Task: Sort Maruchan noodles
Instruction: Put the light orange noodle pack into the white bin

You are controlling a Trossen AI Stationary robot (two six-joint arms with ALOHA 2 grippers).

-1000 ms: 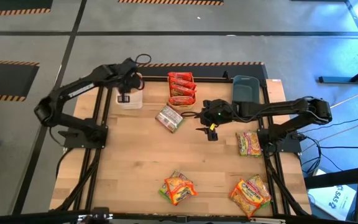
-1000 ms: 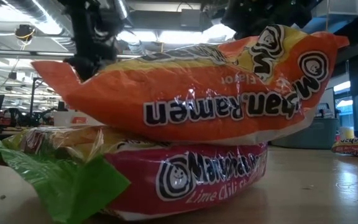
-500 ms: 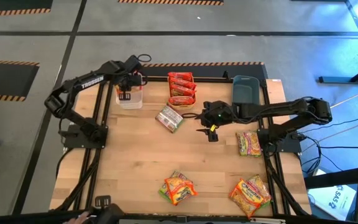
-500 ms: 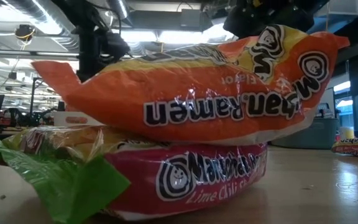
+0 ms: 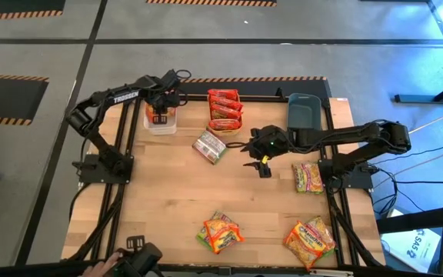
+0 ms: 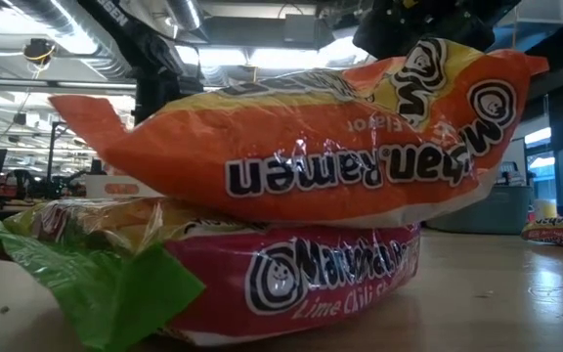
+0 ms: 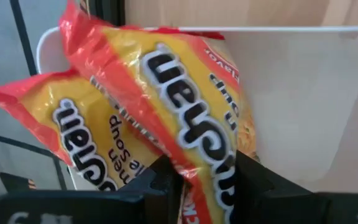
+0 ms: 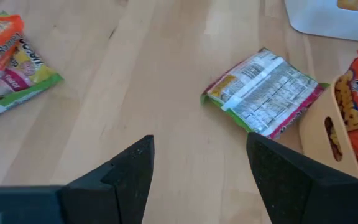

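Observation:
My left gripper [image 5: 160,110] is over the white bin [image 5: 161,125] at the far left, shut on a yellow-orange Maruchan packet [image 7: 185,106]. A second packet of that kind [image 7: 73,143] lies in the white bin [image 7: 303,93]. My right gripper [image 5: 258,158] hovers open over mid-table, nothing between its fingers [image 8: 197,149]. Just ahead of it a packet lies silvery back up [image 8: 263,93] on the wood [image 5: 210,146]. Red packets fill the orange bin [image 5: 224,110]. My left gripper pinches one end of the yellow-orange packet [image 7: 211,163] between its two fingers, coming steeply from above. The packet reaches away from the fingers into the white bin, slanted, partly over the other packet there. Whether it rests on the bin floor I cannot tell.
A grey-blue bin [image 5: 304,109] stands at the far right. Loose packets lie at the right edge [image 5: 308,177], near right [image 5: 310,240] and near middle [image 5: 220,232]. The near-middle ones are stacked before the low camera, orange [image 6: 301,147] on red [image 6: 291,274]. Bare wood lies between.
My left gripper has sunk toward the white bin with the yellow-orange packet, tipping steeper, and the packet now reaches into the bin. My right arm has kept still.

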